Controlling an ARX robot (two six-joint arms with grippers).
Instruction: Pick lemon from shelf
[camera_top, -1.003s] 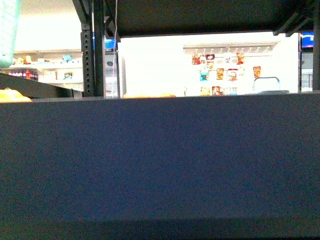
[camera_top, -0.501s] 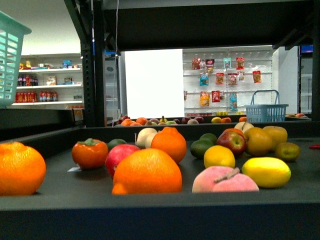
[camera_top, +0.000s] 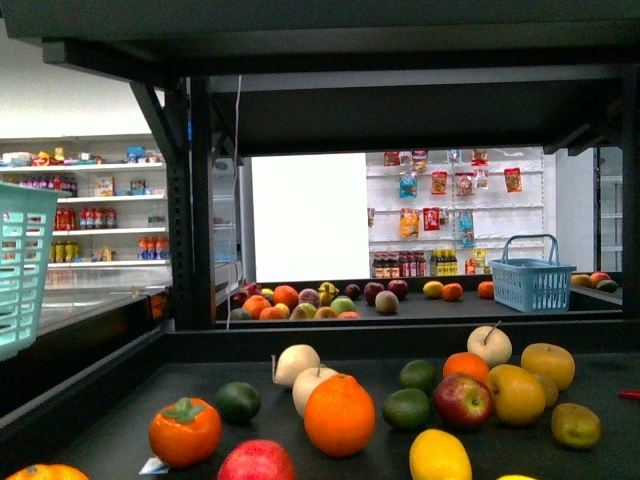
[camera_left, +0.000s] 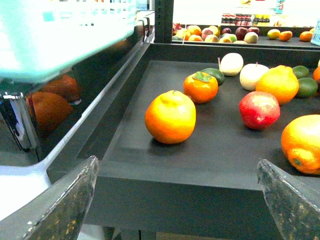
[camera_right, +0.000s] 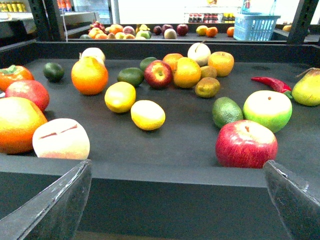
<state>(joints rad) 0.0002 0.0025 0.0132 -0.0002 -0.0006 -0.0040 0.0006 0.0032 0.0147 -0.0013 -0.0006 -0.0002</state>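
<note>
The lemon (camera_right: 148, 114), oval and yellow, lies on the black deck of the shelf (camera_right: 175, 197), beside a rounder yellow fruit (camera_right: 120, 96) that also shows low in the front view (camera_top: 440, 457). My right gripper (camera_right: 178, 164) is open and level with the shelf's front lip, with the lemon farther in and a little to one side of its centre line. My left gripper (camera_left: 177, 164) is open too, at the front lip of the same deck (camera_left: 210, 150), facing an orange (camera_left: 170, 116). Nothing is between either pair of fingers. Neither arm shows in the front view.
Many fruits crowd the deck: a red apple (camera_right: 246, 143) and a peach (camera_right: 61, 139) near the front, a red chilli (camera_right: 270, 84) farther back. A teal basket (camera_left: 65, 35) hangs by the left arm. An upper deck (camera_top: 400, 110) roofs the shelf.
The front view has risen: a second ago the shelf's dark front filled it, then the fruit showed at deck level, and now I look onto the deck from above.
</note>
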